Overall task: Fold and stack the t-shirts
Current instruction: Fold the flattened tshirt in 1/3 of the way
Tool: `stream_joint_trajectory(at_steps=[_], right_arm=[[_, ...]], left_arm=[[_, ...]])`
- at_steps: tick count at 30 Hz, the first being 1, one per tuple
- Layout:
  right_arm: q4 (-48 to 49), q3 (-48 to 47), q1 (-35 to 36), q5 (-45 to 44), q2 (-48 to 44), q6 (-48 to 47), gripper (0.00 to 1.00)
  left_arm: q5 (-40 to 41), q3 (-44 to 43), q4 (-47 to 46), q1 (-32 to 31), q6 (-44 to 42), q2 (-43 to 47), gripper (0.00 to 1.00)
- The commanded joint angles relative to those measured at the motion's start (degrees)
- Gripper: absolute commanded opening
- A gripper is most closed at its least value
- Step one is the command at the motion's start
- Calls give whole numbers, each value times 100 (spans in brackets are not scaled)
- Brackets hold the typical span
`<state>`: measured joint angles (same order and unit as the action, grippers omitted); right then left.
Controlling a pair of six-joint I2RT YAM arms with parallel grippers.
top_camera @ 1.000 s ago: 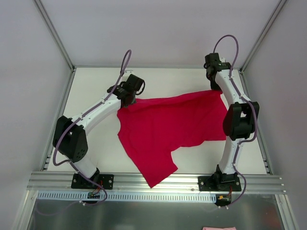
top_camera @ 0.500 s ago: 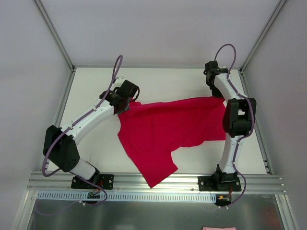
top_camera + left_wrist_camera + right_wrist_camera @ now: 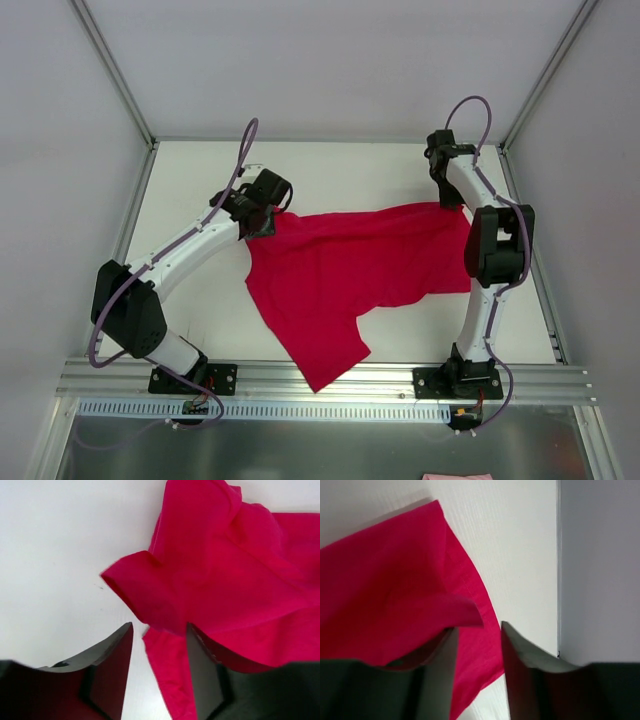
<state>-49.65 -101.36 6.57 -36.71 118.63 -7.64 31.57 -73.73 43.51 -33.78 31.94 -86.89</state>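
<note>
t-shirt [image 3: 350,275] on table [image 3: 200,170], end over near rail [image 3: 100,380]

A white table top [image 3: 350,165] is recorded, matte and evenly lit, with only soft shadows. It is enclosed on three sides by plain pale grey panels: back wall [image 3: 330,60], left wall [image 3: 50,180] and right wall [image 3: 595,220]. Slanted metal posts [image 3: 112,70] are noted at the rear corners. An aluminium rail [image 3: 320,375] is fitted along the near edge, with a brushed metal surface [image 3: 320,445] below it.

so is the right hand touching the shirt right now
Touching. In the right wrist view a curled flap of the t-shirt rests on one fingertip of the right hand, whose jaws stand open.
</note>
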Motion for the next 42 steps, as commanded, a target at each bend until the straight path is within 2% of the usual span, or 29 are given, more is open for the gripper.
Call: stream_joint_trajectory(at_steps=[1, 2, 3, 4, 7, 11, 12, 13, 14, 19, 23, 29, 31, 36, 37, 39, 41, 42], right_arm=[[16, 125, -15, 348, -550, -36, 48], [243, 221, -15, 514, -656, -45, 61], [358, 326, -15, 594, -761, -45, 70], [472, 458, -15, 612, -875, -36, 70], [658, 390, 2, 595, -1201, -53, 69], [493, -337, -15, 726, -1264, -150, 71], [404, -506, -6, 718, -1220, -159, 64], [308, -647, -33, 683, -1176, -142, 48], [89, -961, -59, 709, -1123, -107, 2], [-159, -1237, -173, 1059, -1096, 87, 1], [-343, -1106, -156, 2035, -1140, 402, 1], [103, 238, 55, 2598, -1929, 421, 1], [96, 510, 151, 2756, -2080, 377, 1], [-1, 942, 275, 2766, -2624, 298, 1], [-18, 1047, 284, 2748, -2704, 289, 1], [-27, 1110, 292, 2783, -2949, 254, 1], [-97, 1136, 292, 2801, -3082, 184, 1], [-132, 1110, 292, 2766, -3196, 166, 1]], left_arm=[[-256, -9, -26, -41, -65, -56, 50], [-283, -1, -35, -41, -92, -56, 57], [-318, 8, -105, -41, -127, -47, 63], [-336, 0, -132, -41, -162, -38, 69], [-353, -167, -115, -32, -285, -65, 78], [-371, -562, -167, -41, -417, -161, 85], [-371, -650, -167, -32, -443, -214, 85], [-371, -764, -158, -41, -478, -336, 85], [-362, -965, -167, -41, -487, -389, 85], [-520, -1222, -360, -41, -593, -732, 85], [-573, -1240, -492, -41, -654, -1171, 85], [-880, -951, -878, -41, -514, -1699, 84], [-960, -958, -1002, -41, -496, -1891, 79], [-934, -1257, -1020, -32, -636, -2288, 54], [-934, -1318, -1046, -32, -645, -2375, 40], [-951, -1363, -1090, -23, -654, -2507, 26], [-969, -1476, -1038, -32, -637, -2613, 15], [-1012, -1495, -1028, -23, -628, -2727, 12]])
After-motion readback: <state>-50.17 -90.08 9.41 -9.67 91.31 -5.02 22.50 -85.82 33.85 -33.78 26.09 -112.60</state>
